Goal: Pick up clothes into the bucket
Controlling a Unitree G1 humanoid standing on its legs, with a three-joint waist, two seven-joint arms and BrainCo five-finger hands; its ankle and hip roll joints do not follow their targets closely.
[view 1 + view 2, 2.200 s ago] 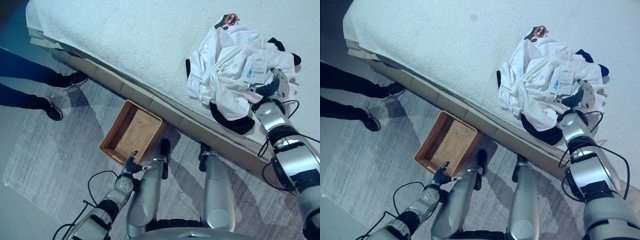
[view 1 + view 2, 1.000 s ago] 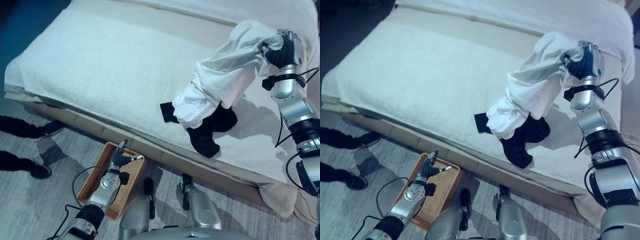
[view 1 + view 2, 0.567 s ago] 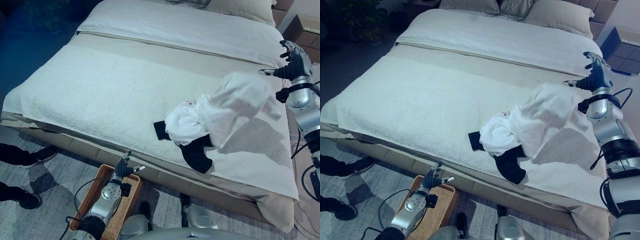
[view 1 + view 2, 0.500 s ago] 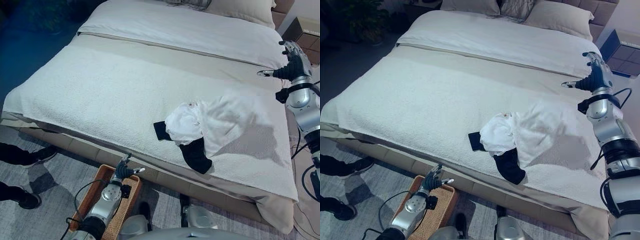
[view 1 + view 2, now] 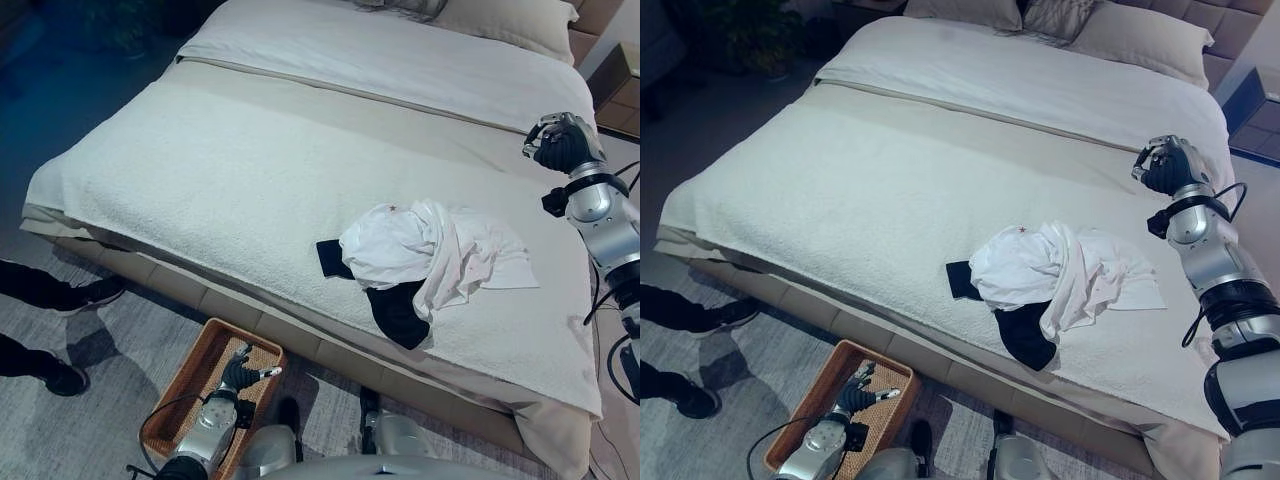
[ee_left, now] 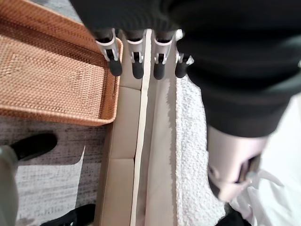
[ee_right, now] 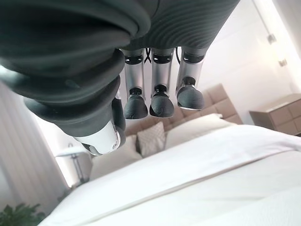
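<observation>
Now the clothes (image 5: pixel 430 255) heaped crosswise on the bed (image 5: pixel 230 170), right hand (image 5: pixel 562 150) curled, empty, left hand (image 5: pixel 240 373) relaxed.

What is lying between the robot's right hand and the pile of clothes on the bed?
Nothing lies there. In the right eye view, bare white bedcover separates the raised right hand from the pile of clothes.
</observation>
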